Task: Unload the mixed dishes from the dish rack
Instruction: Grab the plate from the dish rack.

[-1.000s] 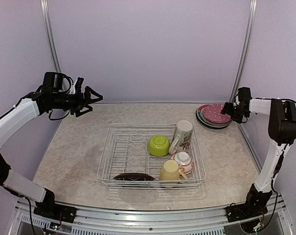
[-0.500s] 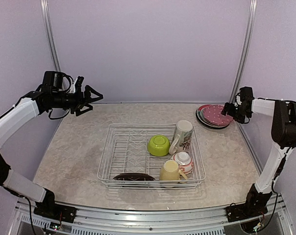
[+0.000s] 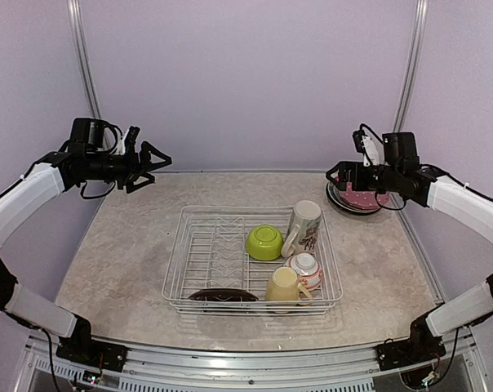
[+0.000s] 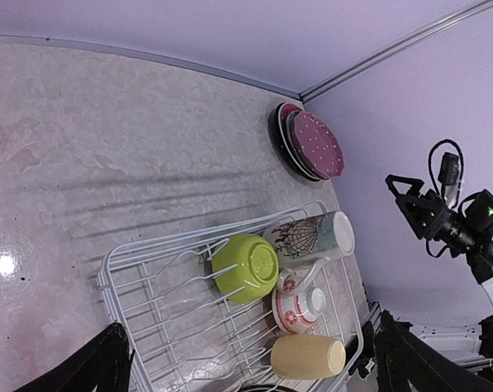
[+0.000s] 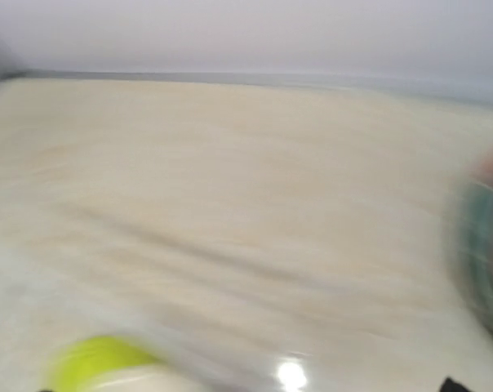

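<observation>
The white wire dish rack sits mid-table. It holds a lime-green bowl, a tall cream printed mug standing upside down, a small white-and-red bowl, a pale yellow mug and a dark red plate at its front edge. Several plates are stacked at the back right of the table, a pink dotted one on top. My right gripper hangs open and empty just left of that stack. My left gripper is open, raised high at the far left. The left wrist view looks down on the bowl and mugs.
The table's back edge meets a lilac wall, with metal posts in both back corners. The right wrist view is smeared by motion; only a green patch of the bowl and the stack's blurred edge show.
My right arm has swung from the right side of the plate stack to its left side and risen, its jaws spreading wider. The pink plate stays on the stack. The left arm has not moved.
</observation>
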Action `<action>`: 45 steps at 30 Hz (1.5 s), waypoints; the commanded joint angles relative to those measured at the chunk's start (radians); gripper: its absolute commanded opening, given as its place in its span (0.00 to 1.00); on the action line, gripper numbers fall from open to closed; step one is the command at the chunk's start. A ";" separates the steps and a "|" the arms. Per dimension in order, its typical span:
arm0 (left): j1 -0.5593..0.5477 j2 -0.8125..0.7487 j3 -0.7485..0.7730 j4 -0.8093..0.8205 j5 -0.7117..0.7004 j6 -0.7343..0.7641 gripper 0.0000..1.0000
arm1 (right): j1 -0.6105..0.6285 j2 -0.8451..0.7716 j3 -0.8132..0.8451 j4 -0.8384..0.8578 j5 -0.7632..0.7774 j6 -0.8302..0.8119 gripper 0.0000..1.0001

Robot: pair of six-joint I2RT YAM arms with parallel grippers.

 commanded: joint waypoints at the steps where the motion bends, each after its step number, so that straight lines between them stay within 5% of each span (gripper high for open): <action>1: -0.003 -0.011 0.027 -0.005 0.026 -0.001 0.99 | 0.208 -0.157 -0.063 0.039 -0.037 -0.093 1.00; 7: -0.005 -0.009 0.027 -0.005 0.029 -0.006 0.99 | 0.585 -0.161 -0.050 -0.029 0.041 -0.230 1.00; 16: -0.031 0.001 0.031 -0.026 -0.013 0.020 0.99 | 0.942 0.177 0.189 -0.223 0.212 -0.384 1.00; 22: -0.039 0.008 0.034 -0.029 -0.018 0.024 0.99 | 1.020 0.350 0.320 -0.321 0.341 -0.441 0.94; 29: -0.048 0.006 0.036 -0.038 -0.034 0.035 0.99 | 1.020 0.436 0.384 -0.393 0.381 -0.463 0.75; 45: -0.033 0.017 0.040 -0.035 -0.013 0.027 0.99 | 1.021 0.556 0.531 -0.529 0.277 -0.522 0.20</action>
